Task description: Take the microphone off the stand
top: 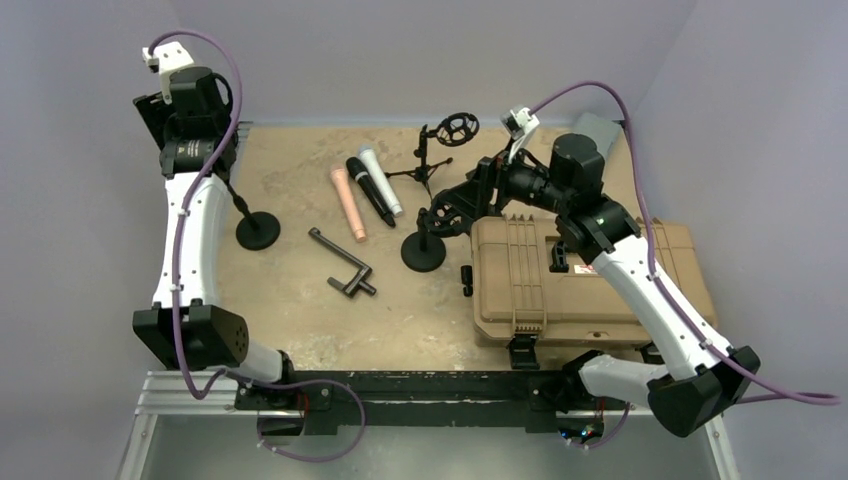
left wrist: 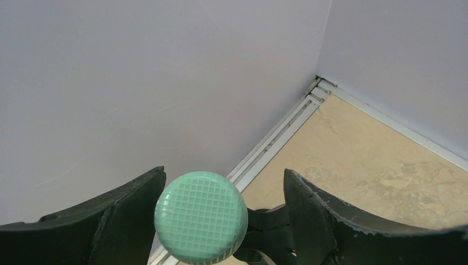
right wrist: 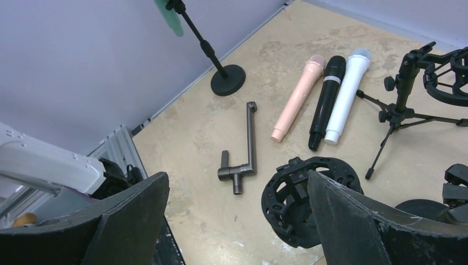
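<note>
Closest to the arm bases, on the right, a tan case [top: 560,280] lies flat on the table [top: 300,320] with the right arm reaching across it. Just left of the case a grey metal crank [top: 340,265] rests on the sandy surface. Past the case's far-left corner a second stand [top: 424,250] with a round base carries a black shock mount [right wrist: 306,201]. The right gripper [right wrist: 236,176] hovers over that mount with its jaws spread wide, pinching nothing (from the wrist view the mount's ring sits low between the two fingers, and contact cannot be judged). Farther back three loose microphones lie side by side: a pink one [top: 349,203], a black one [top: 371,190] and a white one [top: 381,180]. To their right is a small tripod [top: 440,150]. On the left, the stand [top: 258,231] sets its round base mid-table and its pole slants up toward the far-left corner. There the green microphone [left wrist: 201,223] sits on top of the pole, its mesh head facing the left wrist camera. The left gripper [left wrist: 223,175] brackets that head with its jaws apart. One finger is just beside the mesh and the other stands off with a clear gap, so the head is not clamped.
</note>
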Robot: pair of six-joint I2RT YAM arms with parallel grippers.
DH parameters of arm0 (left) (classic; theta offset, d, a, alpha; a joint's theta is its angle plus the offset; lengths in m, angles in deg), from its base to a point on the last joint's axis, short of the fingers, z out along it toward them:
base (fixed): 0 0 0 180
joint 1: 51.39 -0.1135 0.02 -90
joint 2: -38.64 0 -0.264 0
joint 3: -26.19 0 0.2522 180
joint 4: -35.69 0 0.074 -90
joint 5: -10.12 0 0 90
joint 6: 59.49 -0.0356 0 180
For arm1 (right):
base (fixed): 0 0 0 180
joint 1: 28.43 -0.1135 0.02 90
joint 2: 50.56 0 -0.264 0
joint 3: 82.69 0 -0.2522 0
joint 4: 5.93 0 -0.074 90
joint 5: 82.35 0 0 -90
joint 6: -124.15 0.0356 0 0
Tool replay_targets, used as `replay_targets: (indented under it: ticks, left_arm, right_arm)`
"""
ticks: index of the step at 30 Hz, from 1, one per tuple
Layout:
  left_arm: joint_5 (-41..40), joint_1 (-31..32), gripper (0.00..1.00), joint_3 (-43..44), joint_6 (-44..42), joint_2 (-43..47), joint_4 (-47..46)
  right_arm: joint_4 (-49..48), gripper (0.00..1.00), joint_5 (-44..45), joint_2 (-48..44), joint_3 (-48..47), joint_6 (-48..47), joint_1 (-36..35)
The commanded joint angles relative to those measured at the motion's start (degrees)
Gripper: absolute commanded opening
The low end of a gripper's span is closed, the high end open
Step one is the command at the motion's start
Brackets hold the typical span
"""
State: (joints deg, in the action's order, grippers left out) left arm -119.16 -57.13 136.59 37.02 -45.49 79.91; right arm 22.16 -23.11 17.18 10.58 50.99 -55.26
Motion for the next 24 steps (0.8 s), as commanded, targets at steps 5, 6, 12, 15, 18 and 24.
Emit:
replay_targets:
  ticks: [5,6,12,15,18,24]
  left_arm:
    - [-1.48,-0.62,0.49,-4.4,-2.56,1.33,-3.18]
    - [-1.59,-0.63,0.43,-5.12,-3.11,1.98,-3.5]
    - [0.7,-0.61,0.02,-6.41,-3.25,7.14,-1.67]
    - [1.63,-0.6,0.01,-6.08,-3.34,10.04,0.42]
    - [3.82,-0.2,0.0,-7.04,-2.61,14.39,2.55]
    - [5.32,4.05,0.0,-8.87,-2.49,21.94,8.45]
  right_arm:
    - [-2.77,0.94,0.33,-1.94,0.6,0.6,-0.09]
    - [-2.99,0.94,0.64,-1.81,0.57,0.69,-0.31]
    - [-4.1,0.94,1.96,0.41,-1.03,0.53,-2.22]
    - [-4.75,0.94,3.63,1.95,-2.79,0.3,-4.03]
    - [-6.45,0.93,4.93,3.99,-4.58,0.52,-6.57]
    - [-7.56,0.92,7.47,9.55,-9.21,0.58,-13.55]
